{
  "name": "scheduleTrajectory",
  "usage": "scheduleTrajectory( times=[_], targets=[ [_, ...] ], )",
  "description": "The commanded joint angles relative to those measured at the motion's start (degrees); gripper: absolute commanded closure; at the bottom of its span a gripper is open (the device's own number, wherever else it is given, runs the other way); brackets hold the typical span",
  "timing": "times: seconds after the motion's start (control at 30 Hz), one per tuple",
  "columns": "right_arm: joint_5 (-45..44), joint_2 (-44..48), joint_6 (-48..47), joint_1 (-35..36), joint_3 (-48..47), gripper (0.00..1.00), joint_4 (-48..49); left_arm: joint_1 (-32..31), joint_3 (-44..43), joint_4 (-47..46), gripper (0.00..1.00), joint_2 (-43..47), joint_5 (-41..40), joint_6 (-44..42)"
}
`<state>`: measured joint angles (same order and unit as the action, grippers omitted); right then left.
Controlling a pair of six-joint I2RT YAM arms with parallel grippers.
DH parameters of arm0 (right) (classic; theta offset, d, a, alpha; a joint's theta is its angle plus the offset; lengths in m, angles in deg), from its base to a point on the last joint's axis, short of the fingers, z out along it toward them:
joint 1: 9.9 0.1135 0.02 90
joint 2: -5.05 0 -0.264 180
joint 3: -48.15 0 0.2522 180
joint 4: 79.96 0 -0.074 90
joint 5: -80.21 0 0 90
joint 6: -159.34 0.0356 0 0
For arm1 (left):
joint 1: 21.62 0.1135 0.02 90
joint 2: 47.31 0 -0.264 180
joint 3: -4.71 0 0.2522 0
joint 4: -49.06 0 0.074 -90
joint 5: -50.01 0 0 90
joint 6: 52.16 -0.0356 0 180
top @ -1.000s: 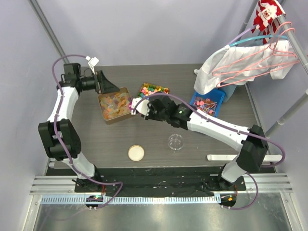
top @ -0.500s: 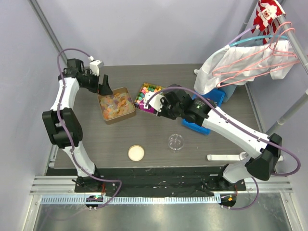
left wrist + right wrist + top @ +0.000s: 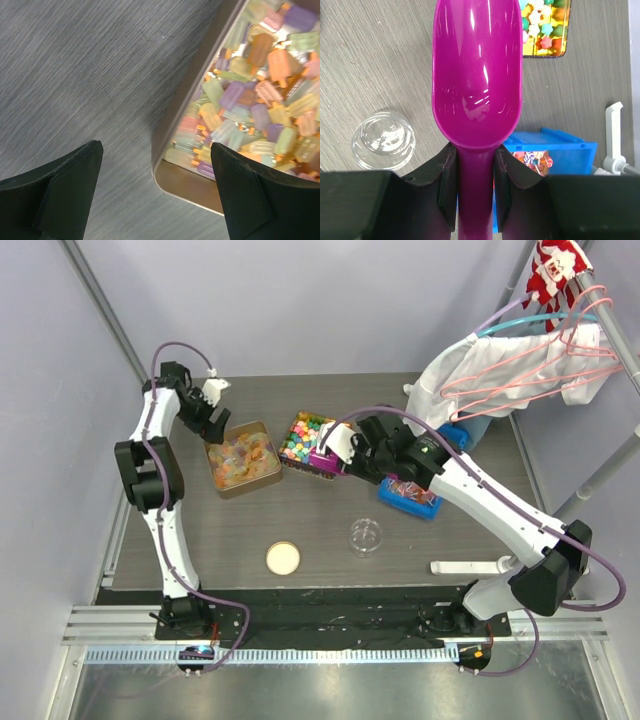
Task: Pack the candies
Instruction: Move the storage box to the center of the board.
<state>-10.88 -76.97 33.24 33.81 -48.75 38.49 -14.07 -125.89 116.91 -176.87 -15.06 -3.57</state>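
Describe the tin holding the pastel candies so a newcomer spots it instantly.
On the dark wood-grain table, look at the far left, beside the left gripper. The tan rectangular metal tin there holds pastel orange, yellow and purple candies; the gold tin to its right holds vivid multicoloured pieces.

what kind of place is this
Likely a robotics lab test cell: white jointed robot arms, left and right, bolted to a slotted aluminium rail, plain pale walls boxing in the dark wood-grain table, staged pastel candies in a square gold tin.
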Motion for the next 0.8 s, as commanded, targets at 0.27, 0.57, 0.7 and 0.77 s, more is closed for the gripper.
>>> scheduleTrajectory(
  times=[0.27,0.57,0.7,0.77],
  targets=[
    [4.07,-0.95,-0.29,-2.66,-0.28,0.99,0.59,-2.54,-5.07,-5.03,0.2,-4.04,-4.1,-7.55],
    [4.42,-2.44,-0.73,-3.36,-0.98,0.99,0.51,-4.21,-3.13,-9.0,0.37,-5.52,-7.61,-10.0],
    [5.04,-3.23,-0.47,-3.54,-1.77,0.99,0.51,-4.74,-2.43,-8.82,0.38,-6.32,-8.58,-11.5],
    [5.3,-3.67,-0.47,-3.54,-1.94,0.99,0.51,-5.0,-1.47,-9.52,0.38,-6.5,-9.19,-12.38]
  ],
)
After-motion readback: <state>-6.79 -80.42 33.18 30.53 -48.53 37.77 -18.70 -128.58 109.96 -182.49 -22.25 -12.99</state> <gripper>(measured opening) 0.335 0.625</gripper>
